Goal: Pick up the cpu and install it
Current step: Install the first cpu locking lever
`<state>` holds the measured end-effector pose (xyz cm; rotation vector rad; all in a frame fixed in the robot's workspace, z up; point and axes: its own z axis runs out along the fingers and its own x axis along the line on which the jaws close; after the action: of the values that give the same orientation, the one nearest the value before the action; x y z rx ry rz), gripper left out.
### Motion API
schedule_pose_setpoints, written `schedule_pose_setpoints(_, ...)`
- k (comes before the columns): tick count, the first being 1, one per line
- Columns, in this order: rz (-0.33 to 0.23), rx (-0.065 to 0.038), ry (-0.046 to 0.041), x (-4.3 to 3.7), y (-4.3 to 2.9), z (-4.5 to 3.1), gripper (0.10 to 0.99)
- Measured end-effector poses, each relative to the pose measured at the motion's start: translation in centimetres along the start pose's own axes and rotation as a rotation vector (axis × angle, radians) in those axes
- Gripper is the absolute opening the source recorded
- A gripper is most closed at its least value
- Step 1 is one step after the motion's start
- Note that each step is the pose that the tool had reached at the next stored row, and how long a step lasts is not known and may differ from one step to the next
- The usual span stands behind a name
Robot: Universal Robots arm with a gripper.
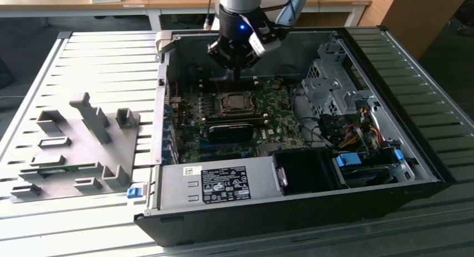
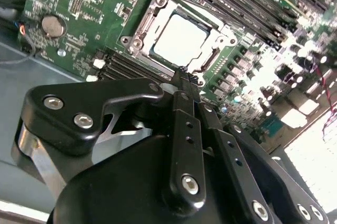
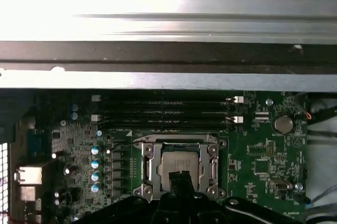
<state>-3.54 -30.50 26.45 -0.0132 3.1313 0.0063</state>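
Note:
The cpu [image 1: 237, 103] is a small silver square lying flat inside the silver socket frame [image 3: 147, 163] on the green motherboard of the open computer case. It shows in both wrist views, as the cpu [image 2: 179, 39] and the cpu [image 3: 181, 161]. My gripper [image 1: 235, 75] hangs a little above the socket, towards the case's back wall. Its thin black fingertips [image 2: 185, 79] are pressed together with nothing between them. In the first wrist view the gripper [image 3: 179, 177] overlaps the near edge of the chip.
A grey fixture plate [image 1: 74, 146] with upright blocks lies on the exterior view's left of the case. Inside the case are a power supply [image 1: 222, 185], a metal drive cage [image 1: 333, 85], coloured cables [image 1: 356, 135], memory slots [image 3: 163, 113] and a coin battery [image 3: 283, 124].

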Motion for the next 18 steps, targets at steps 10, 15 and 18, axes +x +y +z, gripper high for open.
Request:
schedule_pose_setpoints(10,-0.092,-0.001,0.0003,0.15,0.01,0.16,0.106)
schedule_pose_setpoints(15,-0.013,0.000,0.0003,0.20,0.00,0.30,0.106)
schedule_pose_setpoints(18,-0.008,0.000,0.0001,0.44,0.00,0.31,0.106)
